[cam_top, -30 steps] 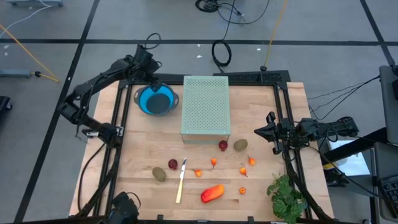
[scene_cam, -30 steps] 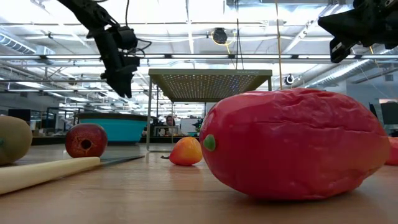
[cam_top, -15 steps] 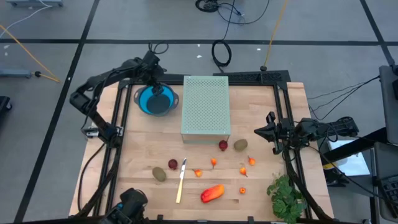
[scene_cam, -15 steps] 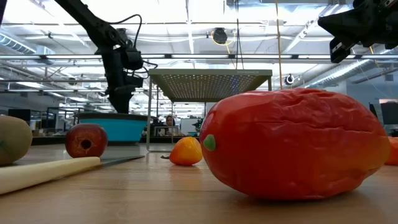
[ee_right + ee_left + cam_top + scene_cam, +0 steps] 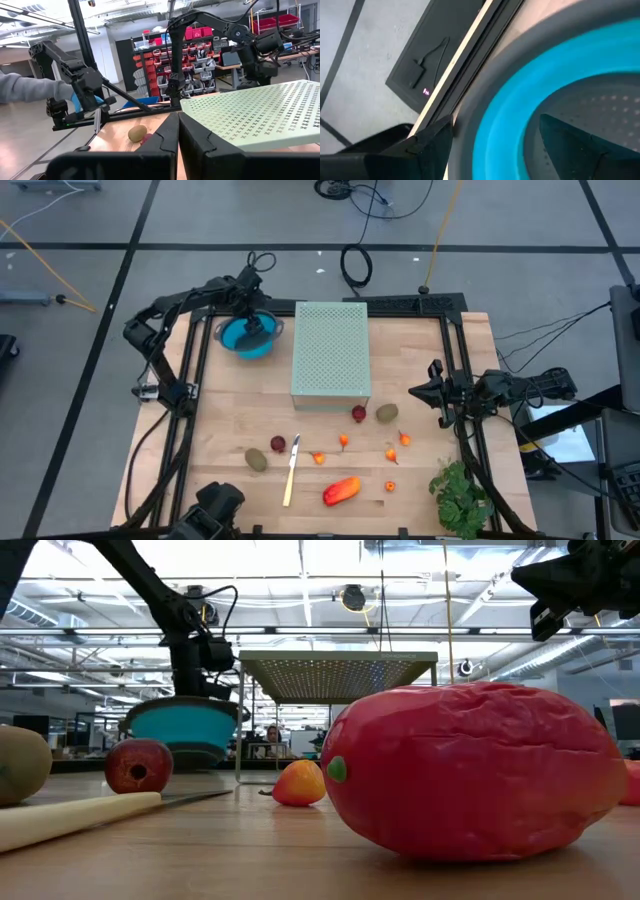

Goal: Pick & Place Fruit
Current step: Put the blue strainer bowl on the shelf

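Note:
The fruit lies on the near half of the table: a red-orange oblong point(image 5: 341, 490), two kiwi-like ovals point(image 5: 257, 460) point(image 5: 387, 413), dark red balls point(image 5: 278, 444) point(image 5: 358, 414) and several tiny orange bits, one beside a ball point(image 5: 343, 441). My left gripper point(image 5: 259, 321) is at the far left, open at a blue bowl point(image 5: 247, 338). My right gripper point(image 5: 435, 393) waits shut above the table's right side, touching nothing. My left gripper straddles the blue bowl's grey rim point(image 5: 482, 117), on the side toward the table's far edge. One finger point(image 5: 427, 145) is outside the wall and the other finger point(image 5: 570, 140) is inside. It comes from above. The bowl point(image 5: 183, 725) sits tipped on the table, its near side up.
A pale green perforated platform point(image 5: 331, 350) stands on legs at the table's far middle. A pale-handled knife point(image 5: 291, 470) lies among the fruit and a leafy green bunch point(image 5: 460, 495) at the near right corner. A person's grey sleeve point(image 5: 30, 90) shows beyond the table.
My left gripper has come down from above the bowl onto its rim. The bowl, which stood on the table, is now tipped with its near side up and shifted slightly toward the table's left and far edge. The fruit and my right arm have stayed still.

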Tool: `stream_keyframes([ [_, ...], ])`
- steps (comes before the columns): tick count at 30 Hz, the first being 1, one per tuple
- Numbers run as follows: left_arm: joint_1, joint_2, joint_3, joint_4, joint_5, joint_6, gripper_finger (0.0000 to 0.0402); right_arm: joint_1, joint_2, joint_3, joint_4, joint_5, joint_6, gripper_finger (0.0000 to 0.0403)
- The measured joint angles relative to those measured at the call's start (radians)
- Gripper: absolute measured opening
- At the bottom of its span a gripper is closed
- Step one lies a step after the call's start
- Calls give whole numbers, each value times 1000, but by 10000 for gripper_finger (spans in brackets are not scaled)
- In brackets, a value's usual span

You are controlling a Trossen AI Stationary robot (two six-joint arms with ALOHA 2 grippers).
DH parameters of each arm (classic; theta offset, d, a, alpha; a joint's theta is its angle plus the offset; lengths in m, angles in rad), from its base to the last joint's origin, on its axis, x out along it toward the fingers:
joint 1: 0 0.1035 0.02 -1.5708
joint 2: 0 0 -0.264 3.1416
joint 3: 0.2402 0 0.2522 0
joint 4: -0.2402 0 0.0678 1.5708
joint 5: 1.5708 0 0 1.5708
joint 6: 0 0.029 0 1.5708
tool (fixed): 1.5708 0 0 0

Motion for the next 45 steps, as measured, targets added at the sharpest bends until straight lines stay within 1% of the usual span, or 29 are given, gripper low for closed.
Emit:
stream_keyframes([
  [5, -4, -44, 0, -18, -34, -25, 287, 0, 0, 0, 0, 0, 0, 4],
  [9, 2, -69, -1, -15, -23, -21, 287, 0, 0, 0, 0, 0, 0, 4],
  [13, 6, -68, -1, -11, -35, -15, 287, 0, 0, 0, 0, 1, -2, 4],
  [19, 27, -63, -1, 1, -19, 11, 287, 0, 0, 0, 0, 1, -3, 4],
  [23, 48, -47, -2, -10, 15, -24, 287, 0, 0, 0, 0, 1, -3, 4],
  [31, 51, -22, -20, -24, 32, -51, 282, 0, 0, 0, 0, 0, -1, 4],
  [33, 47, -16, -20, -29, 37, -56, 268, 0, 0, 0, 0, 0, -1, 4],
  [36, 44, -15, -20, -34, 38, -60, 233, 0, 0, 0, 0, 0, -1, 4],
  [40, 42, -15, -20, -35, 61, -72, 169, 0, 0, 0, 0, 0, 0, 4],
  [45, 44, -15, -20, -37, 60, -82, 80, 0, 0, 0, 0, 0, 0, 4],
])
